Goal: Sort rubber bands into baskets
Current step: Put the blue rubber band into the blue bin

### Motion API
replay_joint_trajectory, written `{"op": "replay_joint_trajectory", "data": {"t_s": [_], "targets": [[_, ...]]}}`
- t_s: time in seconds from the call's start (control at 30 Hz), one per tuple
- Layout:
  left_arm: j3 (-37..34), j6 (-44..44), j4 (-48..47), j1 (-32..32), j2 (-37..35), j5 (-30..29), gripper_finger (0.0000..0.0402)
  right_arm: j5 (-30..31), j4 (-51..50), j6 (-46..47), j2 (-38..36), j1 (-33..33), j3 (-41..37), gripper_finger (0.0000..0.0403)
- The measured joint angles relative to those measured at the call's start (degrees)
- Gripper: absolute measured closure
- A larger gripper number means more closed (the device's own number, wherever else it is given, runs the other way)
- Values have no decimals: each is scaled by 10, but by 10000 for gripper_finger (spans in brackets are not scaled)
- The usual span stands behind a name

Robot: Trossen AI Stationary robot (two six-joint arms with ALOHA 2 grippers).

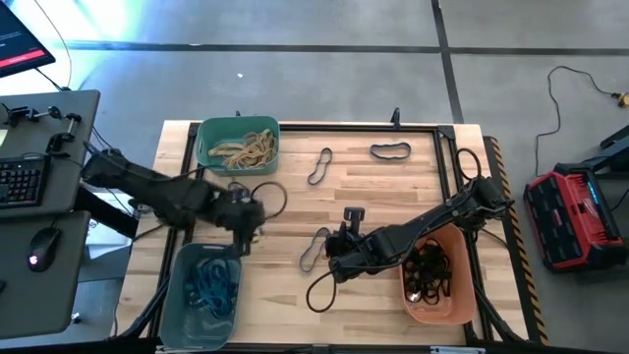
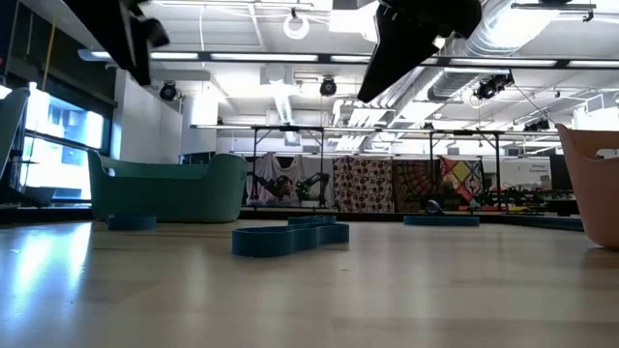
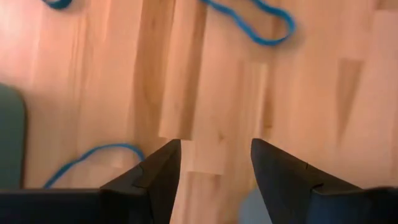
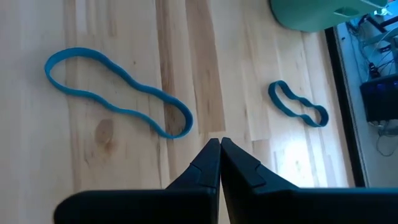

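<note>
Three blue rubber bands lie flat on the wooden table: one far centre [image 1: 320, 165], one far right [image 1: 390, 150], one near centre [image 1: 314, 249]. The teal-green basket [image 1: 236, 146] holds tan bands, the grey-blue basket [image 1: 201, 293] blue ones, the orange basket [image 1: 435, 275] black ones. My left gripper [image 1: 246, 221] hangs open over bare wood between the two left baskets, nothing between its fingers [image 3: 216, 149]. My right gripper [image 1: 334, 261] is shut and empty [image 4: 219, 143], held above the table just short of the near-centre band [image 4: 118, 93].
Black cable loops hang from each arm [image 1: 267, 197] [image 1: 319, 290]. A black frame [image 1: 432, 128] runs along the table's far and right edges. The same blue bands [image 3: 249, 18] [image 3: 93, 158] show beyond my left fingers. Bare wood lies at the middle.
</note>
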Motion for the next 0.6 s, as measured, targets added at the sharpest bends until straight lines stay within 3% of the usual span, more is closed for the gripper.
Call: {"op": "replay_joint_trajectory", "data": {"t_s": [0.27,0.6], "targets": [[0,119,-29,110,74,18,213,-11,3,8,0,0,0,403],[-2,163,-19,184,196,17,213,-11,3,20,0,1,0,403]]}}
